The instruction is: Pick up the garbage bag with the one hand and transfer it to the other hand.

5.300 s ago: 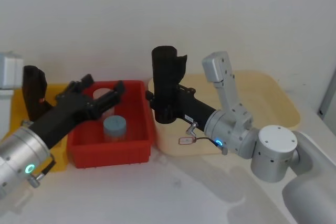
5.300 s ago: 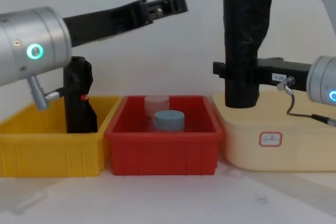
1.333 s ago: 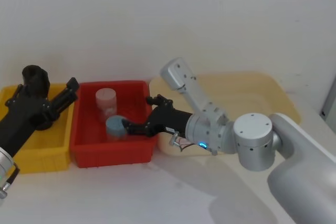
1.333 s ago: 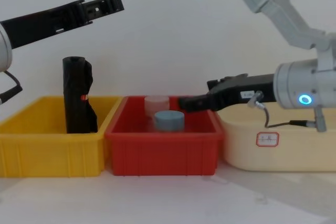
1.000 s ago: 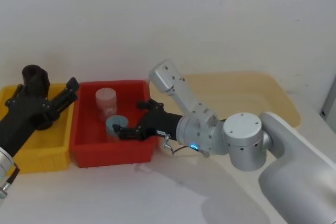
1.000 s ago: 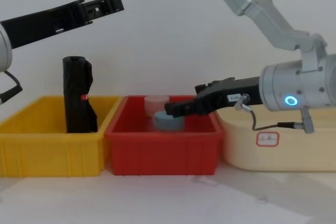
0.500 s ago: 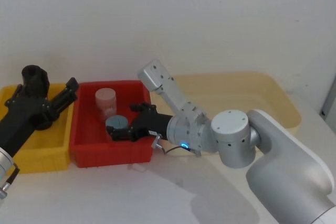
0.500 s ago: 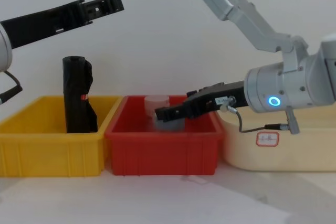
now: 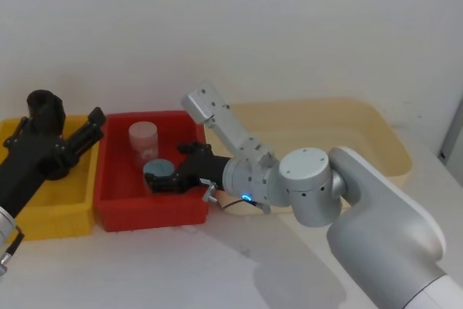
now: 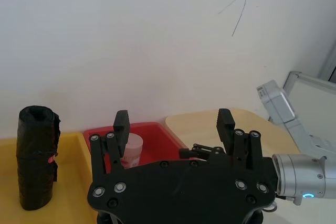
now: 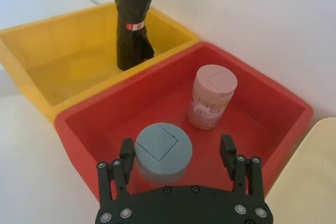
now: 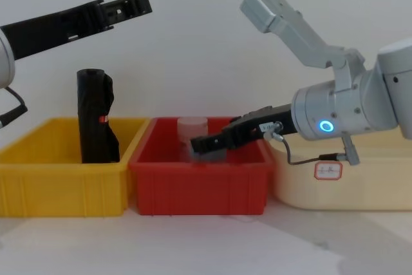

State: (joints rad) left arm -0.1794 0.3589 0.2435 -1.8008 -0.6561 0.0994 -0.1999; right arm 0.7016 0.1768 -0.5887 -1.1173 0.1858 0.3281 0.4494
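Note:
The garbage bag is out of view. My right gripper (image 9: 168, 168) (image 12: 199, 144), on the arm with the blue ring light, reaches low into the red bin (image 9: 108, 211). It is open, with the blue-lidded jar (image 11: 160, 150) between its fingers and close to one fingertip (image 11: 126, 148). My left gripper (image 10: 174, 121) (image 12: 129, 6) hangs open and empty, high above the yellow bin (image 12: 58, 185). A slim black roll with a red mark (image 12: 95, 117) (image 10: 35, 163) stands upright in that yellow bin.
A pale pink jar (image 11: 212, 97) (image 9: 143, 139) stands in the red bin behind the blue-lidded one. A cream tub (image 12: 341, 185) with a small label sits to the right of the red bin. A white wall rises close behind the bins.
The right gripper held the garbage bag 5.3 s ago and now holds nothing. Over the last second it slid left into the red bin, around the blue-lidded jar. The left arm stayed still.

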